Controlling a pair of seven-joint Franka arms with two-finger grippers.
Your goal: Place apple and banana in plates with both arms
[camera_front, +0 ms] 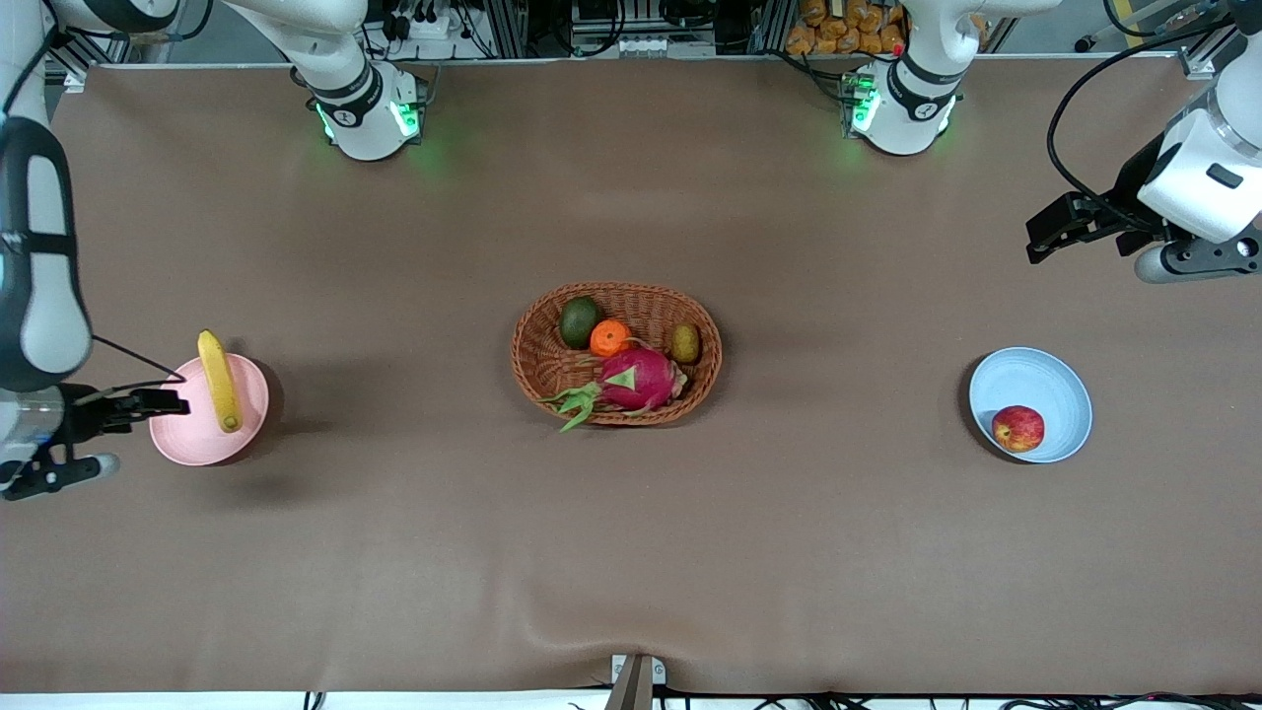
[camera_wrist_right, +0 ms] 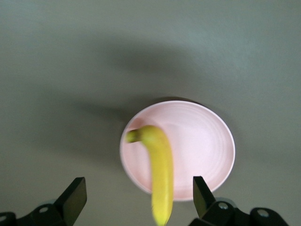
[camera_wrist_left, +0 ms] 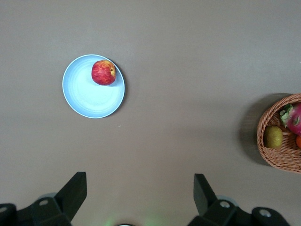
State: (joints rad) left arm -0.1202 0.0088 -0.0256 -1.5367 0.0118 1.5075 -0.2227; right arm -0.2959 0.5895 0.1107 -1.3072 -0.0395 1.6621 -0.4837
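Observation:
The yellow banana (camera_front: 219,380) lies across the pale pink plate (camera_front: 192,439) at the right arm's end of the table, with one end sticking out over the rim. My right gripper (camera_front: 163,402) is open and empty, up over that plate's edge. The right wrist view shows the banana (camera_wrist_right: 162,165) on the pink plate (camera_wrist_right: 202,146) below the open right gripper (camera_wrist_right: 138,195). The red apple (camera_front: 1017,428) sits in the pale blue plate (camera_front: 1035,385) at the left arm's end. My left gripper (camera_front: 1047,232) is open and empty, high over bare table; its wrist view shows the gripper (camera_wrist_left: 138,190), the apple (camera_wrist_left: 103,72) and the blue plate (camera_wrist_left: 89,96).
An oval wicker basket (camera_front: 532,335) stands mid-table between the plates. It holds a magenta dragon fruit (camera_front: 641,380), an orange (camera_front: 609,337), a dark green fruit (camera_front: 580,320) and a small brownish one (camera_front: 685,342). Part of the basket (camera_wrist_left: 277,160) shows in the left wrist view.

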